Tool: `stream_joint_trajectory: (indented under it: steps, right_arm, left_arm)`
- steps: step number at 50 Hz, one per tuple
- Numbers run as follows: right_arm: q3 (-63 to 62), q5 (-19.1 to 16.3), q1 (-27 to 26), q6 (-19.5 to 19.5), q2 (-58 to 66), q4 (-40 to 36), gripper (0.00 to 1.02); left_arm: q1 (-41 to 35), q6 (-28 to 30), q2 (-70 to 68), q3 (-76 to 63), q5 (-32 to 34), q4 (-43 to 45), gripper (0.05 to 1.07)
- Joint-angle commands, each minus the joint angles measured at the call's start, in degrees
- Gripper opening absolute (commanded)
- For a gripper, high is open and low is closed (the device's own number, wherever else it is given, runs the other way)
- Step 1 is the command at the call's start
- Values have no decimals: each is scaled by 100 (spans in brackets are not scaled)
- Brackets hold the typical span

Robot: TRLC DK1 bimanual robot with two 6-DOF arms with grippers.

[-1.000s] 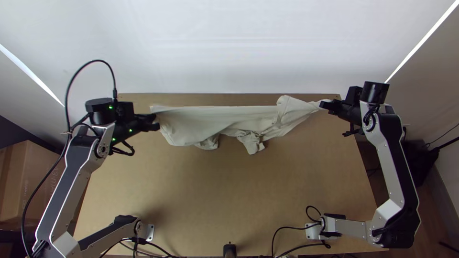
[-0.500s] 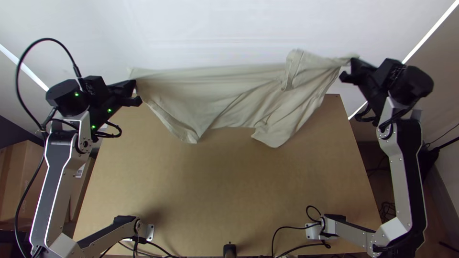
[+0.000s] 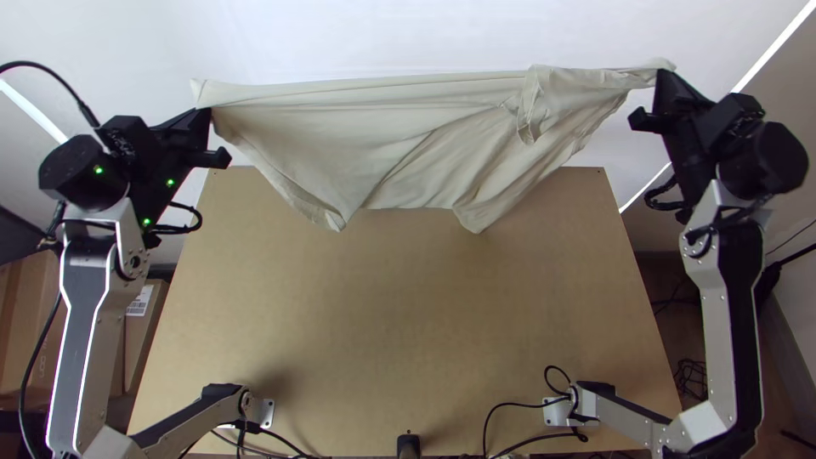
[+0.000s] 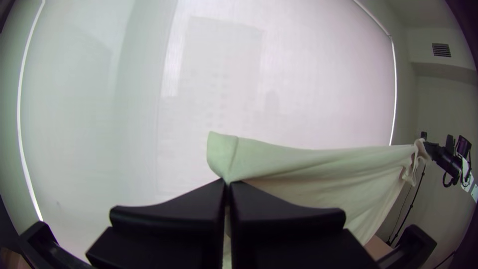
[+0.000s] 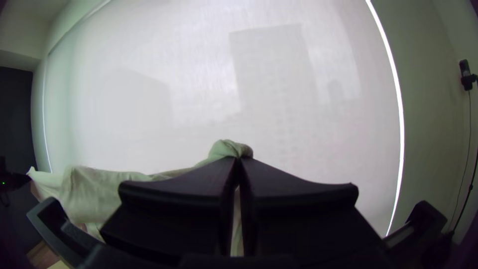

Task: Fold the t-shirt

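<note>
So I've got the table (image 3: 399,331) below, and the t-shirt (image 3: 365,144) strung up between my two arms around its far edge, top pulled pretty taut, creases slanting down, lower part drooping in two points. My left gripper (image 3: 206,116) has its fingers pinched on one top corner; my right gripper (image 3: 665,80) is clamped on the bunched other end.

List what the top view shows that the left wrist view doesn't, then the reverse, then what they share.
Top view: left base plate and right base plate at the table's near side.
Left wrist view: a wall vent.
Both: the t-shirt, stretched and hanging between left gripper and right gripper.
</note>
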Motion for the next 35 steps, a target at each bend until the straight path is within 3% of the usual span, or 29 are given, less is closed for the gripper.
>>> stream_joint_trajectory:
  steps: [1, 11, 18, 28, 35]
  right_arm:
    - [22, 287, -119, 113, -971, 226, 2]
    - [-444, 217, -119, 69, -2386, 173, 2]
    - [-962, 190, -66, 78, -3405, 6, 2]
    - [-1244, 190, 65, 78, -4346, -1083, 2]
    - [-1630, 190, 259, 104, -4460, -1435, 2]
  left_arm:
    - [18, -125, -870, 148, -256, -20, 8]
    - [54, -134, -2135, -133, -256, -46, 8]
    - [36, -204, -2856, -142, -221, -582, 8]
    - [150, -529, -3884, -722, -212, -1470, 8]
    - [150, -644, -4324, -1478, -195, -1901, 8]
